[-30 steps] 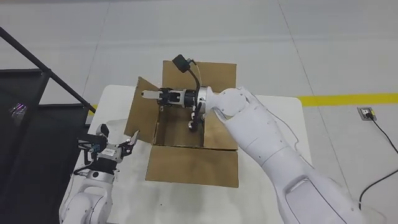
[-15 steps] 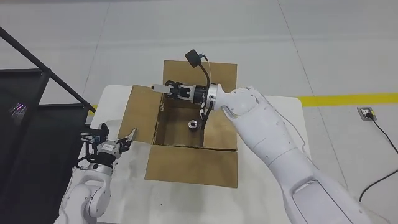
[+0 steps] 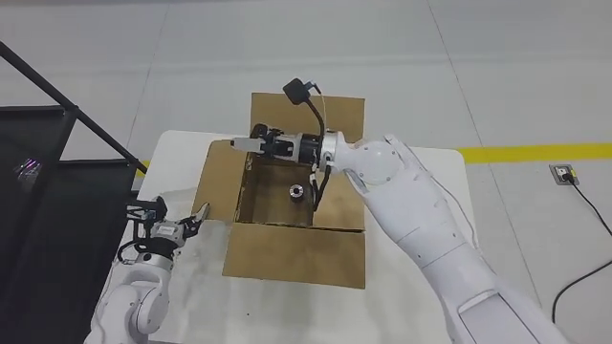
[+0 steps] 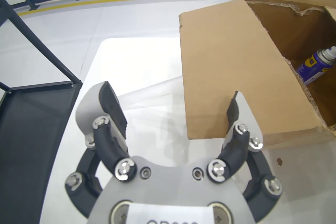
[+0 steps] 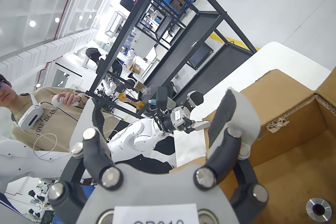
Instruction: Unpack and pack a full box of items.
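Two grippers, both spread wide and holding nothing: the left gripper (image 4: 170, 91) low over the table (image 4: 126, 64), just beside the outward-folded left flap (image 4: 231, 64) of the box (image 3: 296, 253); the right gripper (image 3: 244, 142) held level above the box's far left corner, pointing out over that flap rather than down. Inside the open box, a blue spray can (image 4: 319, 66) leaning against a wall and a small round metal part (image 3: 296, 190) flat on the floor, well below the right gripper. Probably an unpacking step, with one of these two the next pick. To do it well: first turn the right wrist so that the fingers point down into the box, and only then descend, keeping clear of the walls and the torn cardboard edge. For the can, close across the middle of its body, not the cap, since a smooth cylinder on a slant may roll or slip out of the pads. For the metal part, come straight down and straddle its rim; low and flat, likely to skid if touched on one side first. Keep the left gripper off the flap, or use it to steady the box if it shifts.
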You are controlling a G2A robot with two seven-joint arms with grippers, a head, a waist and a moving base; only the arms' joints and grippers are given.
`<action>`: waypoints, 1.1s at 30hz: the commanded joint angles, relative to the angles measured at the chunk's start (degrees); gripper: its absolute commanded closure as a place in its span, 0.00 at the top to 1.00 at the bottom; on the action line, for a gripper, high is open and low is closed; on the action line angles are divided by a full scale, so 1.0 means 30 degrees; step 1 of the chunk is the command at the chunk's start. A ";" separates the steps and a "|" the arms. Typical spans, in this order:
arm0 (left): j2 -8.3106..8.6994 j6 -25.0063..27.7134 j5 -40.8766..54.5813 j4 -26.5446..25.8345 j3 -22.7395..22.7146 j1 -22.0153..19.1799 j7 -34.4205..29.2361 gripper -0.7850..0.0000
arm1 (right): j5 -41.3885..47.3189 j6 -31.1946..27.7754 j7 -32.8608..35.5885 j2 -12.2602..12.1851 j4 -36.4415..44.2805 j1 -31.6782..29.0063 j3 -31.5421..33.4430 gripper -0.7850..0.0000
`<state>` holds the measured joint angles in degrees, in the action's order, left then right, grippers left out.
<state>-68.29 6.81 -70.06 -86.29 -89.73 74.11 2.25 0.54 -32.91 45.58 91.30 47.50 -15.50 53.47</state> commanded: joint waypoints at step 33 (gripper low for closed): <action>-0.0067 0.3459 0.6762 -0.7896 0.1699 -0.0721 -0.4152 1.00 | -0.4597 -0.0924 0.0961 -0.3102 0.9816 -0.7259 0.6730 1.00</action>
<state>-68.50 17.19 -49.60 -109.90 -84.54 71.82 -10.42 -13.27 -35.60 48.49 81.96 77.04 -37.37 73.76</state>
